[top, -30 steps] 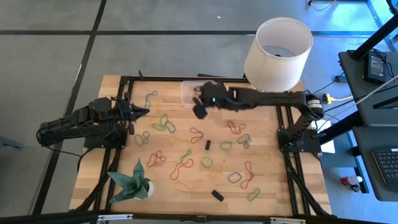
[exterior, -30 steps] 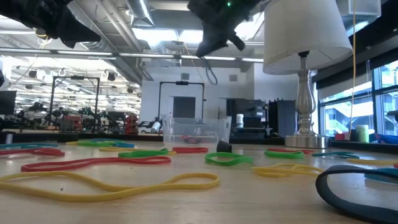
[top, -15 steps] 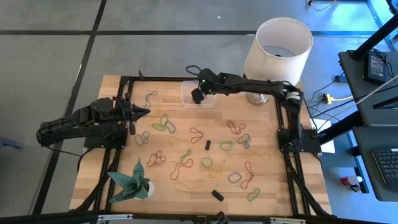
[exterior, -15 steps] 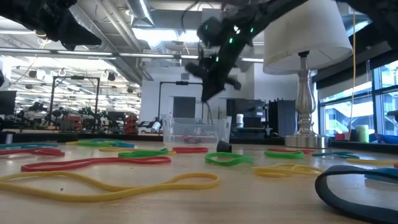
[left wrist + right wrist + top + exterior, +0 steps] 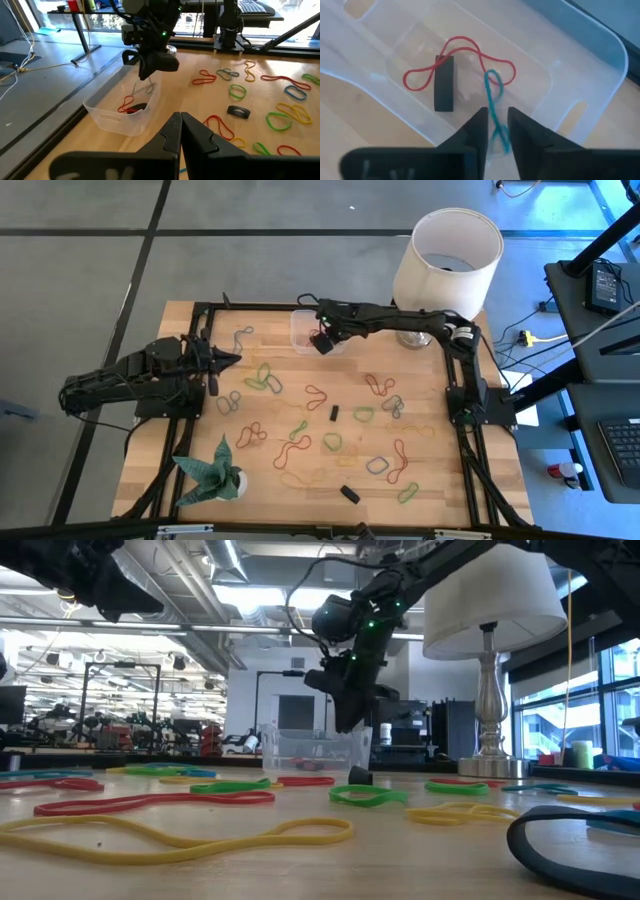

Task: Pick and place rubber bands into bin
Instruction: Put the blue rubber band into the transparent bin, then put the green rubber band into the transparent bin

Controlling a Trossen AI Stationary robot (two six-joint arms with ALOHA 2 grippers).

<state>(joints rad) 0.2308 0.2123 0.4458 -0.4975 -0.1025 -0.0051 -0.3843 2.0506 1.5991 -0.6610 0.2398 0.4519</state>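
A teal rubber band hangs straight down from the right gripper, directly over the bin; its long axis is vertical, its lower loop reaching toward the bin floor. The jaws stand slightly parted, the band's top between them, so release looks under way. In the bin lie a red rubber band and a black block. The left gripper waits, jaws closed, well away from the bin over the counter.
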